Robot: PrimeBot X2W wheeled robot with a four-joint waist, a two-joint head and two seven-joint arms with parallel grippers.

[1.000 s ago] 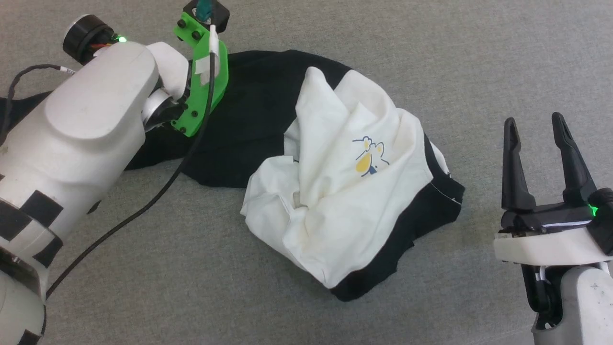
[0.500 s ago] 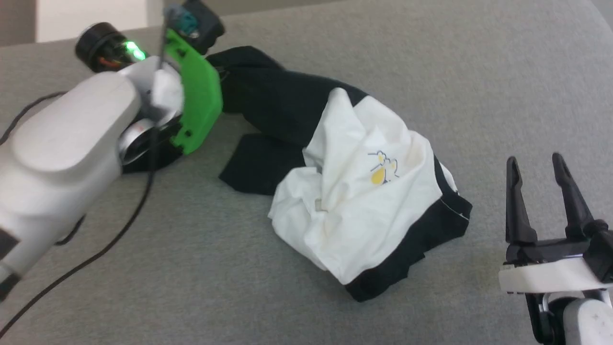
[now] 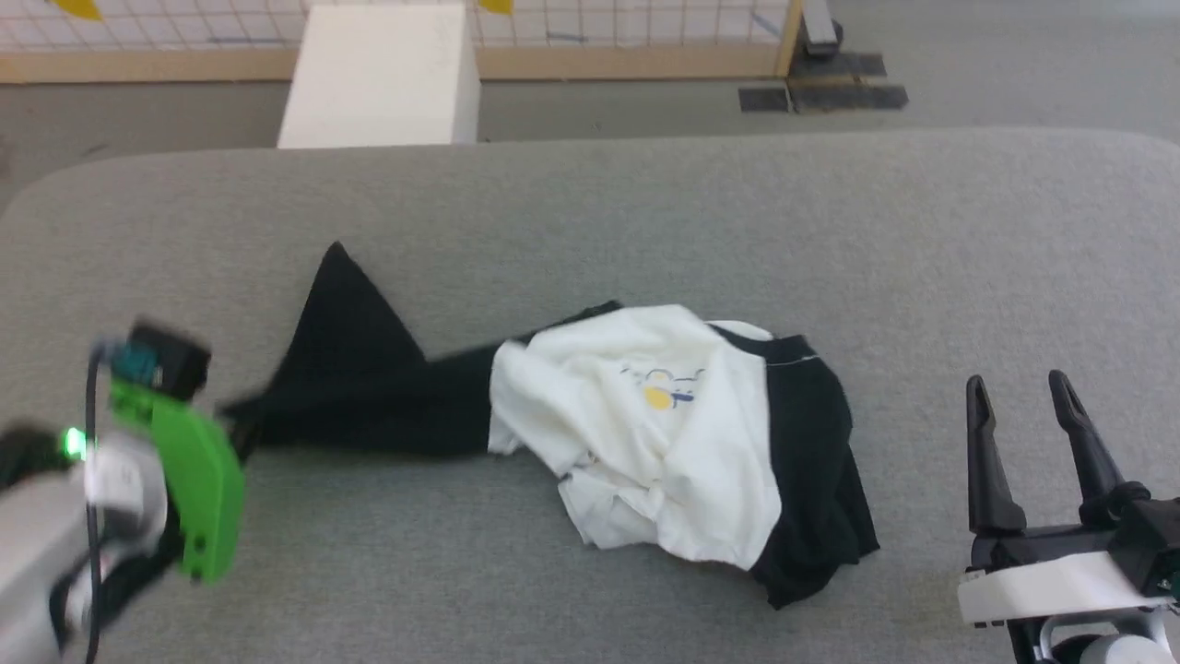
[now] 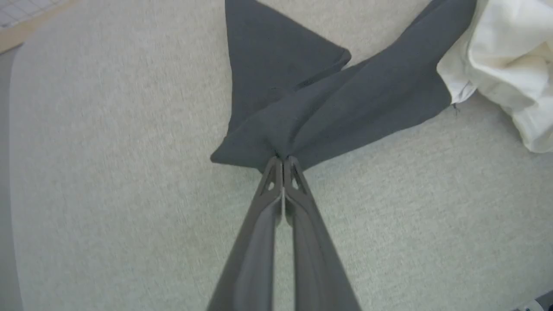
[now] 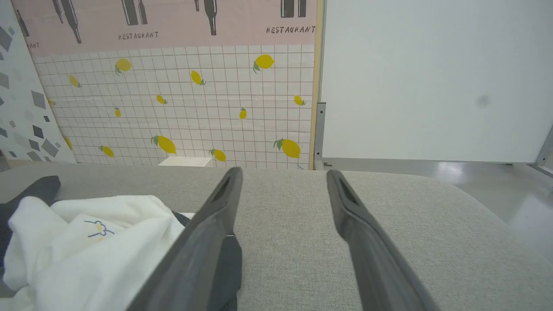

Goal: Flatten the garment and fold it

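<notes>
Nearest us, our right gripper (image 3: 1017, 387) has its jaws spread wide and empty, just right of the garment (image 3: 645, 433). Our left gripper (image 4: 283, 160) has its jaws pinched tight on a black sleeve stretched leftward. The garment lies crumpled mid-tabletop (image 3: 590, 203), with the print facing up. Beyond the tabletop stands a white box (image 3: 378, 78).

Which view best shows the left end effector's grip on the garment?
Left wrist view: the left end effector is shut on a bunched black fold of the garment. Head view hides the pinch behind a green mount; right wrist view shows the garment's white body.
</notes>
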